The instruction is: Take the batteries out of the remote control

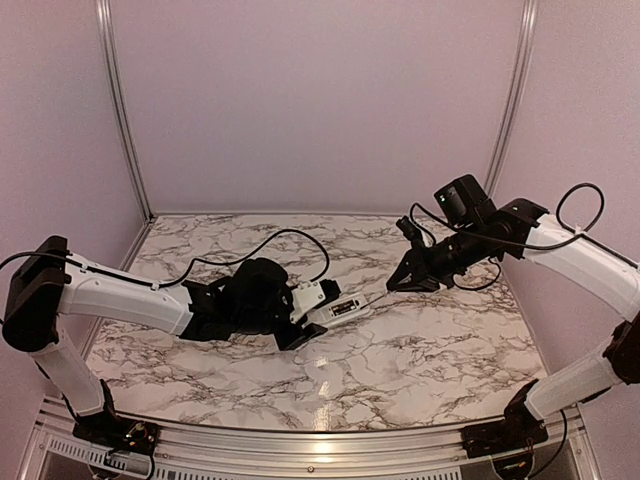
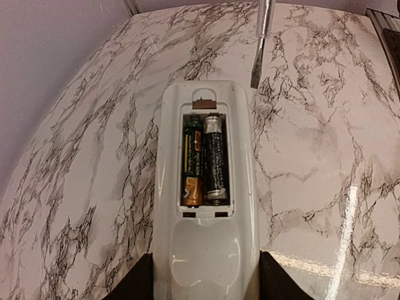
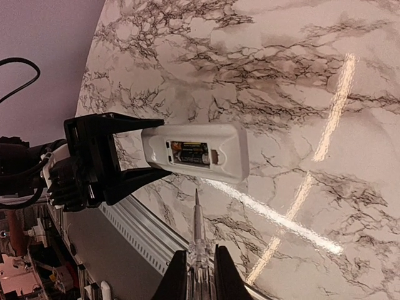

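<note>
My left gripper (image 1: 316, 316) is shut on the near end of the white remote control (image 1: 341, 308) and holds it above the marble table. Its back faces up with the cover off. In the left wrist view the remote (image 2: 206, 250) shows two batteries (image 2: 204, 160) lying side by side in the open compartment, one with a copper-coloured end and one black and silver. My right gripper (image 3: 197, 275) is shut on a thin grey pointed stick (image 3: 197, 225). The stick's tip is just off the remote's long side (image 3: 232, 153), not touching. The tip also shows in the left wrist view (image 2: 261, 44).
The marble table top (image 1: 400, 370) lies under both arms. An aluminium rail (image 1: 300, 440) runs along the near edge. Pale walls close the back and sides. A black cable (image 1: 280, 240) lies behind the left arm.
</note>
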Controlling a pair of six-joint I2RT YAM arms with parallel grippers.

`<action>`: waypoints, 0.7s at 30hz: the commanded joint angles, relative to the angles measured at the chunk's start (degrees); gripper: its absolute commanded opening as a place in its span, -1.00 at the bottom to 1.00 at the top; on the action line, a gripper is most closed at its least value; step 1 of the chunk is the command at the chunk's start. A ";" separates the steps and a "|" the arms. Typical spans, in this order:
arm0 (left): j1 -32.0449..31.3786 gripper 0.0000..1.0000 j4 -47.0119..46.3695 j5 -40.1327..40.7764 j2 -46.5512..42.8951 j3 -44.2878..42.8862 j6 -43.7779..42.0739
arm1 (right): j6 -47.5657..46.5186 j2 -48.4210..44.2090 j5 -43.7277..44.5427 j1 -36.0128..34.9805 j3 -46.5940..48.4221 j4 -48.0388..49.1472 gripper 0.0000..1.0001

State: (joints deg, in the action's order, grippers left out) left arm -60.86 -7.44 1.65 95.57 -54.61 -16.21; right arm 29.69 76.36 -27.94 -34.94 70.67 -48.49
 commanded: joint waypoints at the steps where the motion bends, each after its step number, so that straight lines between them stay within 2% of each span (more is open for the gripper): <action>1: -0.83 -1.00 0.27 -0.48 1.55 -3.06 -3.37 | -1.47 1.12 0.89 -0.57 2.47 -0.06 -1.00; 11: -0.84 -1.00 0.84 -1.50 1.97 -3.83 -5.81 | -0.91 2.80 4.80 -0.57 5.27 -0.78 -1.00; 21: -0.93 -1.00 1.16 0.80 2.54 -4.94 -6.85 | -0.98 4.07 6.65 -0.57 6.27 -1.09 -1.00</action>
State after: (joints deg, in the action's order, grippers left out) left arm -61.47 -6.61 1.21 96.86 -57.41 -22.13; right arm 28.88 79.57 -23.00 -34.98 74.39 -48.88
